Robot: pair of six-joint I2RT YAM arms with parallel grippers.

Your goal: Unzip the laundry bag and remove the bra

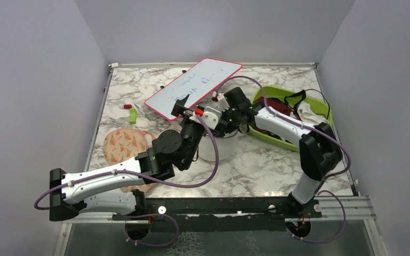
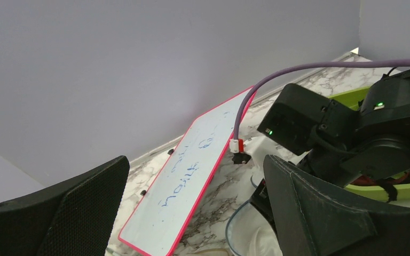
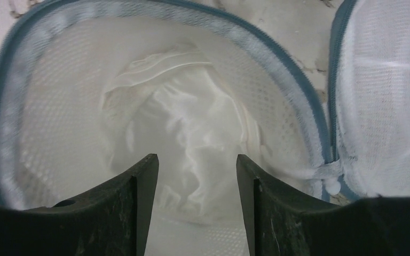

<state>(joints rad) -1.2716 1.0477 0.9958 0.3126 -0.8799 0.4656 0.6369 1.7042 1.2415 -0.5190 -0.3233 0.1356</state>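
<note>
White mesh framed the whole job. The laundry bag (image 3: 48,133) sat near the middle of the marble table (image 1: 261,165). Its blue-grey zip (image 3: 299,101) was undone around nearly the full circle. The round lid (image 3: 384,106) was folded over to the right on a short stub of seam, which left the mouth facing straight up and clear.

Low in the bag lay a crumpled cream-white satin garment, which I took to be the bra (image 3: 192,122). Nothing maroon showed inside.

The right gripper (image 3: 196,160) hung directly over that mouth, pointing down. Its fingers were apart, with satin showing in the gap between them. No fold looked pinched, so I judged it lined up for a grab rather than holding cloth.

The left gripper (image 2: 195,160) was well above the bag on the left, fingers spread wide on nothing. It was tilted up toward the whiteboard (image 2: 192,186) and the far wall. That pose looked like parking: out of the right arm's way, but too high to steady the bag.

The unzipping seemed done, and only the lift-out remained. A bag this light would probably rise with the garment unless it was pinned, and slick satin could slip from a shallow pinch.

To the right, a green tray (image 1: 271,92) held other garments in dark red, black and white. A peach floral pouch (image 1: 124,145) lay well apart on the left.
</note>
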